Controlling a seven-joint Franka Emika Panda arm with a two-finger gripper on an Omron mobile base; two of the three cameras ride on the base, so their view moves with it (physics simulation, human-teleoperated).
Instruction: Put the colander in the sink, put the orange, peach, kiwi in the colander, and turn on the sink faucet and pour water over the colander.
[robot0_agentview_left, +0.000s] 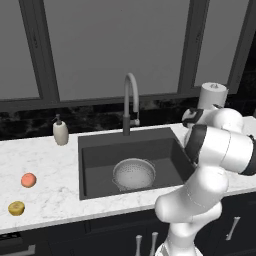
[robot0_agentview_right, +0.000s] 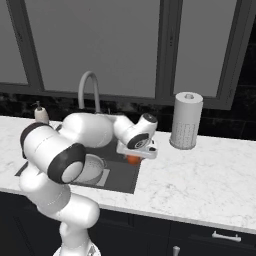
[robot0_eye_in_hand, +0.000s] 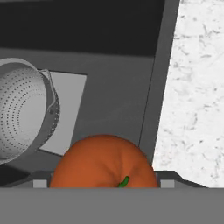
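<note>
Orange (robot0_eye_in_hand: 103, 162) in my gripper (robot0_agentview_right: 133, 159) over the sink (robot0_agentview_left: 165, 150), colander (robot0_agentview_left: 133, 173) sitting upright inside, peach (robot0_agentview_left: 28, 180) and kiwi (robot0_agentview_left: 16, 208) on the table (robot0_agentview_left: 45, 165).

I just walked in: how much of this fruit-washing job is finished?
Done: the colander sits in the sink, with no fruit in it. In hand: the orange is at the fingers, over the sink's right edge. Left: the peach and kiwi lie on the counter; no water runs from the faucet.
</note>
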